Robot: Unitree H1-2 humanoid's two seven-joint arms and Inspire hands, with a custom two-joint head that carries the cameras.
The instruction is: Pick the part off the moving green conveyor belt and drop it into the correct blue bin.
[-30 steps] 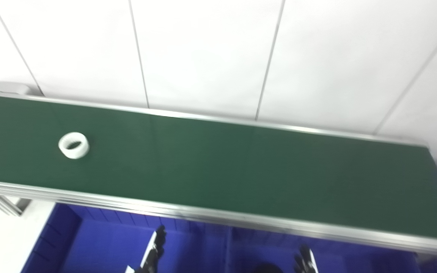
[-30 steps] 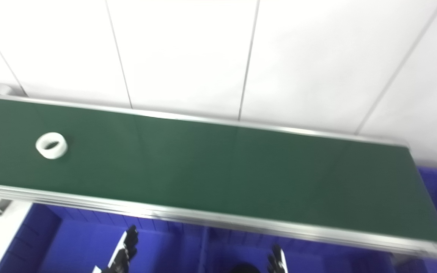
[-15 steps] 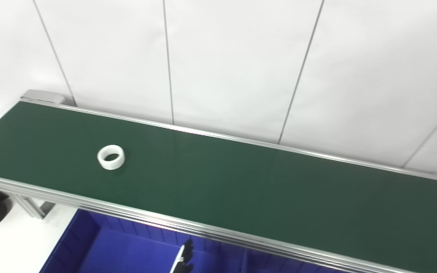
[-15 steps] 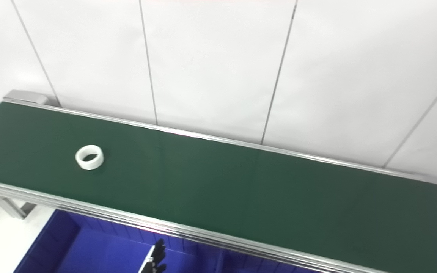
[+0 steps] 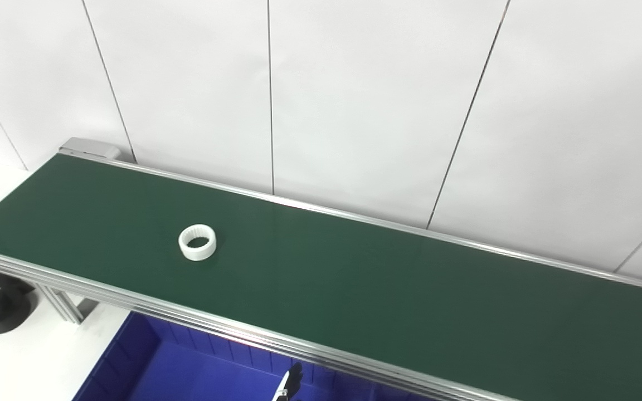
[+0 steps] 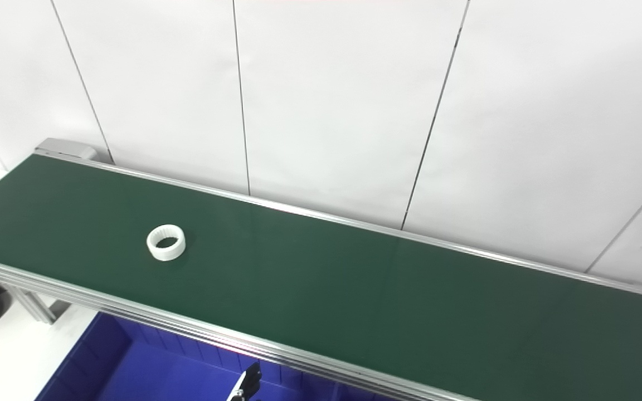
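A white ribbed ring [image 6: 166, 243] lay flat on the green conveyor belt [image 6: 354, 289]; below, left hand fingertips [image 6: 249, 380] showed above a blue bin [image 6: 131, 373].

The green belt [image 5: 354, 289] is wide and mostly bare. Only a small white ring [image 5: 197, 243] sits on it, toward the left end, with open room all around. A white wall [image 5: 354, 100] stands right behind the belt. A silver rail [image 5: 232, 334] runs along the near edge, above the blue bin [image 5: 187, 373].
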